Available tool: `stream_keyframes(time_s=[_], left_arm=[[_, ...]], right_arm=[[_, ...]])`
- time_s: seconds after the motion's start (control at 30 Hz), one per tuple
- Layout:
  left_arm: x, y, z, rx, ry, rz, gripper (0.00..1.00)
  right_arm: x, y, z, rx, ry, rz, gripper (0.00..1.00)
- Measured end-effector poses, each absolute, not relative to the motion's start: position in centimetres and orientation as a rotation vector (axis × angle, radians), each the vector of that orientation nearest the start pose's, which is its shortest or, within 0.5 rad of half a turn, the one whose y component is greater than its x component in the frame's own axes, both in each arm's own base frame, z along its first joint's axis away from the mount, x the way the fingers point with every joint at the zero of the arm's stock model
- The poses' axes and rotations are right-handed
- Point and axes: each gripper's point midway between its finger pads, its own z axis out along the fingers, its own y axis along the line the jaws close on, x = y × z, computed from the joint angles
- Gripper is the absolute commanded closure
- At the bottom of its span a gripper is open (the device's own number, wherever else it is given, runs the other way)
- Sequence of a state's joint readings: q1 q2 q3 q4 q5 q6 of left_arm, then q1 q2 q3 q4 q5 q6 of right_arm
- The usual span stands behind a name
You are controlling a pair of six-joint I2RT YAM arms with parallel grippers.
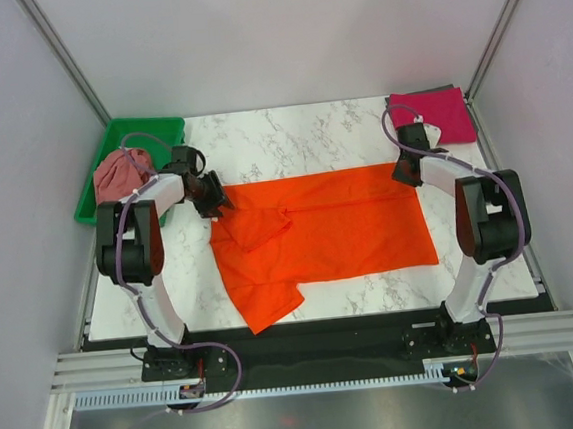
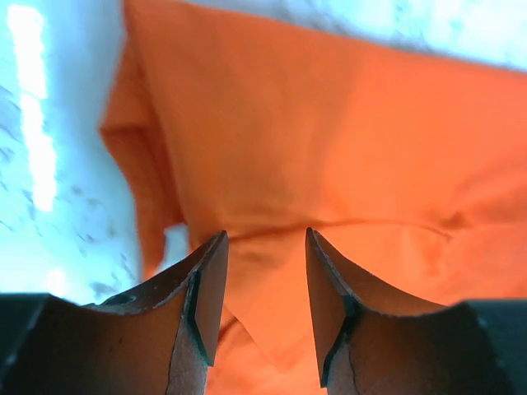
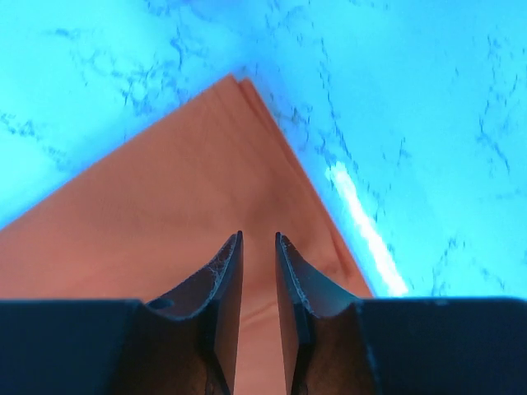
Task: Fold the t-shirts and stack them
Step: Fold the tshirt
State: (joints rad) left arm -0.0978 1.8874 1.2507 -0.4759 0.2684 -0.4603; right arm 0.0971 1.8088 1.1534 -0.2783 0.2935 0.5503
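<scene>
We see the bright orange t-shirt (image 1: 348, 231) spread flat across the middle of the marble table (image 1: 299, 133), one sleeve folded in over its left part and a flap trailing toward the near edge. Our left gripper (image 2: 266, 234) sits at the shirt's far left corner, jaws apart, with the cloth lying loose under the gap. Our right gripper (image 3: 259, 235) hangs over the far right corner; its jaws are only narrowly apart, and we cannot tell whether they pinch the cloth. The magenta-pink t-shirt (image 1: 431, 117) lies folded at the far right corner, just beyond the right arm. The dusty rose t-shirt (image 1: 117, 174) is bunched in the green tray (image 1: 143, 127), beside the left arm.
</scene>
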Motion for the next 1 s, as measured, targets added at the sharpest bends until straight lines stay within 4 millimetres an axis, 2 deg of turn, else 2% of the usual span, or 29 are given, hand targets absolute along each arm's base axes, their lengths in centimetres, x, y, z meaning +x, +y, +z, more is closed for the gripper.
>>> stream_keyframes(time_s=[0.07,0.17,0.33,0.47,0.6,0.77,0.87,0.9,1.0], left_arm=[[40.3,-9.7,2.6,-0.435,2.712,-0.506,0.49],[41.3,-9.2,2.4,-0.459,2.705,-0.500,0.49],[42.8,-9.0,2.3,-0.458,2.684,-0.482,0.52],[43.7,-9.1,2.4,-0.450,2.675,-0.484,0.50],[44.9,-9.6,2.7,-0.419,2.660,-0.515,0.49],[44.4,-9.8,3.4,-0.378,2.666,-0.541,0.46],[43.2,-9.4,5.7,-0.376,2.647,-0.519,0.46],[42.6,-9.2,7.1,-0.371,2.622,-0.514,0.46],[40.1,-9.1,11.5,-0.351,2.537,-0.526,0.46]], right_arm=[[44.3,0.5,3.9,0.659,2.366,-0.109,0.72],[45.5,-0.4,2.4,0.655,2.371,-0.141,0.74],[47.9,-2.1,2.5,0.686,2.318,-0.145,0.74],[48.1,-2.9,2.6,0.693,2.310,-0.155,0.73],[48.5,-2.8,2.6,0.671,2.317,-0.145,0.71],[48.3,-2.8,3.1,0.658,2.329,-0.144,0.65],[47.6,-2.5,5.3,0.660,2.325,-0.117,0.64],[47.6,-2.4,6.1,0.660,2.314,-0.106,0.63],[47.5,-1.8,11.0,0.649,2.223,-0.030,0.62]])
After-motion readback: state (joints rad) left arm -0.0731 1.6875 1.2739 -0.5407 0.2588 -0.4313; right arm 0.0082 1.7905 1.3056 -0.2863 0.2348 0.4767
